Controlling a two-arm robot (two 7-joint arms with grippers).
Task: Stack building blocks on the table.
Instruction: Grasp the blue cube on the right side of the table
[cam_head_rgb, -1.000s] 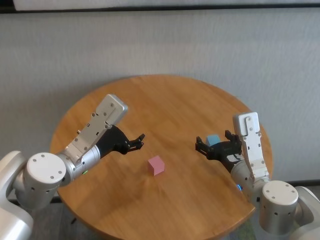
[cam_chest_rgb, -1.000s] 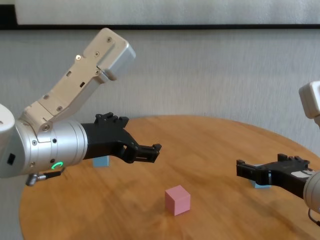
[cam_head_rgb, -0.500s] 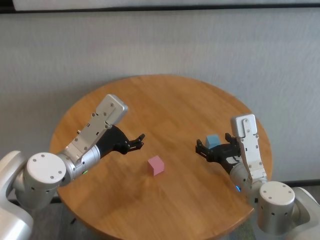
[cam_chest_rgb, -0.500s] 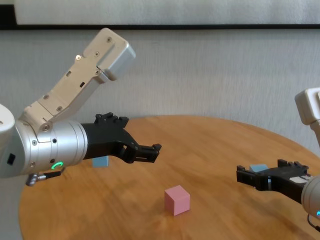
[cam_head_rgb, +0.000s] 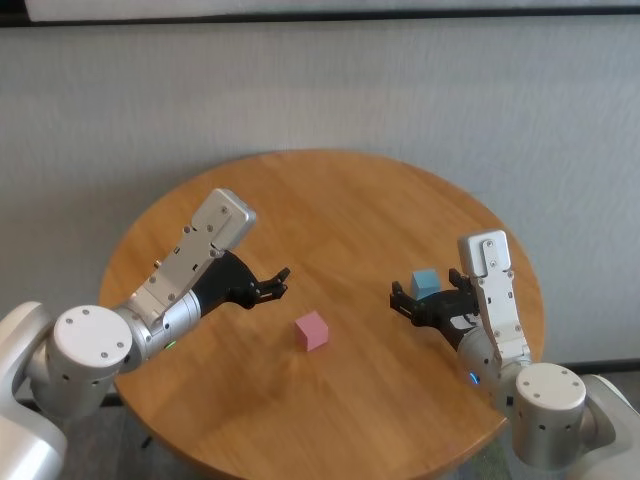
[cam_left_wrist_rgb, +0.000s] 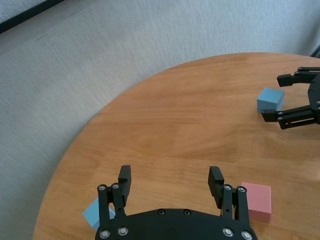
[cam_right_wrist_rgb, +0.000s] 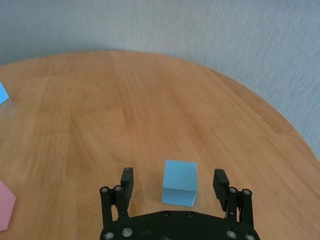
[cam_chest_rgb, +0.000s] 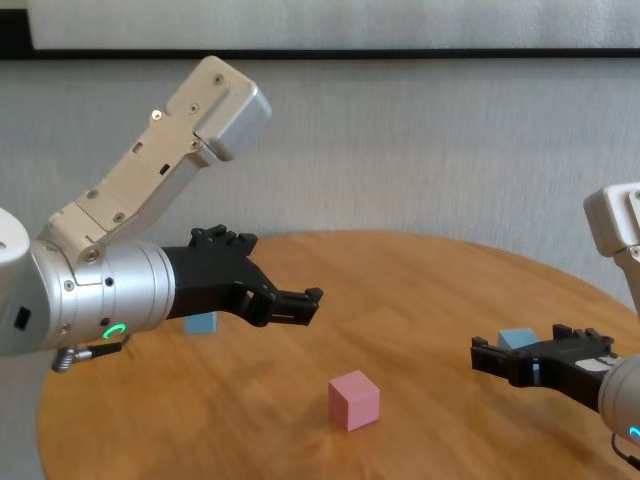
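Blocks lie apart on the round wooden desk (cam_head_rgb: 330, 200) — a pink cube (cam_head_rgb: 312, 330) near the middle, one light blue cube (cam_right_wrist_rgb: 180, 182) between the spread fingers of the right tool (cam_right_wrist_rgb: 174, 184), not gripped. Another blue cube (cam_left_wrist_rgb: 96, 212) sits beneath the left tool (cam_head_rgb: 277, 282), which hovers with its fingers wide apart, holding nothing.
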